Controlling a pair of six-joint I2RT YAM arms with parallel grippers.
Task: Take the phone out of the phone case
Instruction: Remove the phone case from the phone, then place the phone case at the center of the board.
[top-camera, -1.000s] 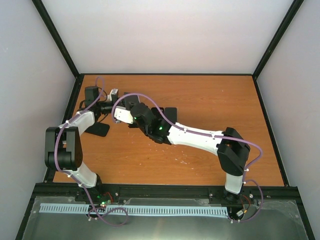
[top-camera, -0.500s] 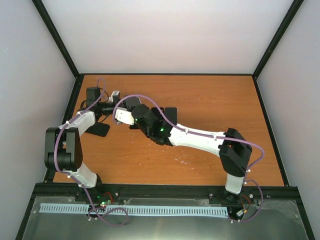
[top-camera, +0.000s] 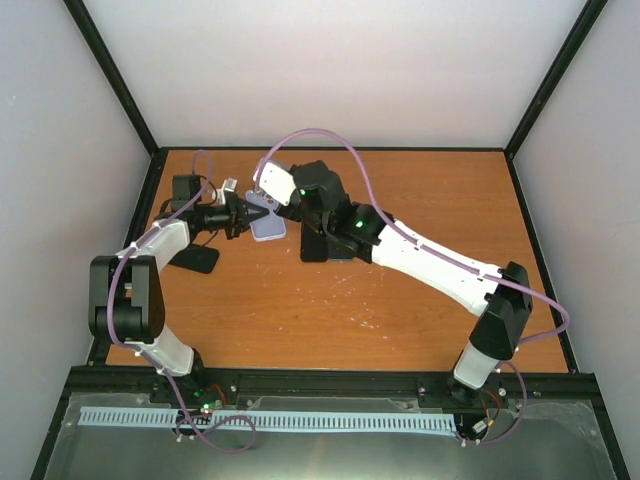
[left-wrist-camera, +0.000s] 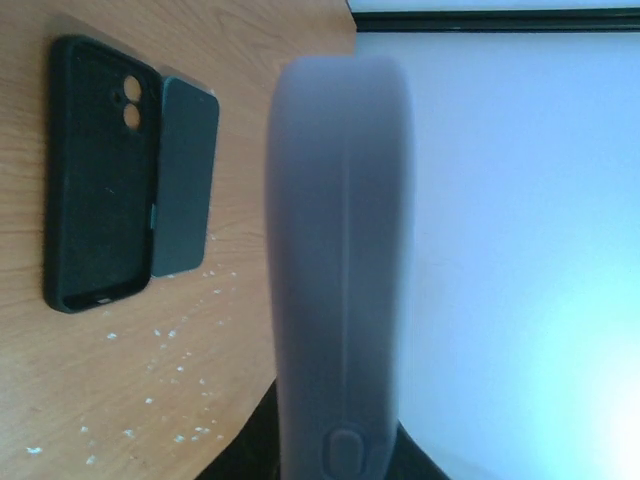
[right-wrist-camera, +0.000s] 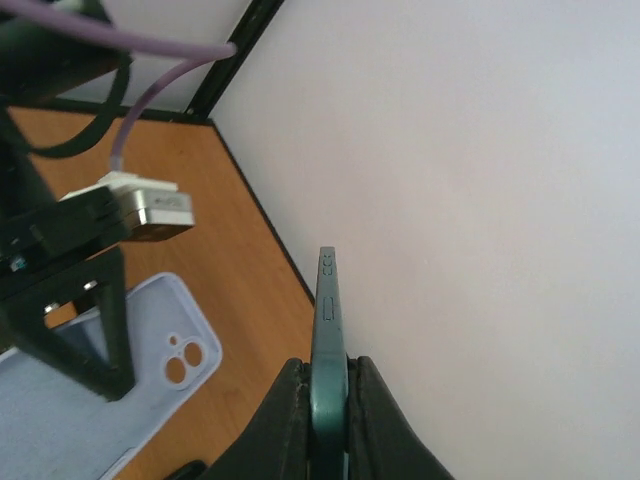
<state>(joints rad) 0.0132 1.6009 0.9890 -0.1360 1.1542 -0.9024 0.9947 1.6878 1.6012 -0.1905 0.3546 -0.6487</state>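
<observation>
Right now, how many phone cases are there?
2 for sure: lavender case in the left claw, black case on the table. A dark slab beside the left arm might be another.

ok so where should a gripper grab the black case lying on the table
Pinch the long rim wall of the black case on the side away from the dark green slab that abuts it. Come straight down from above, straddling that wall. The case lies flat with its hollow side up, so the wall stands free to pinch.
</observation>
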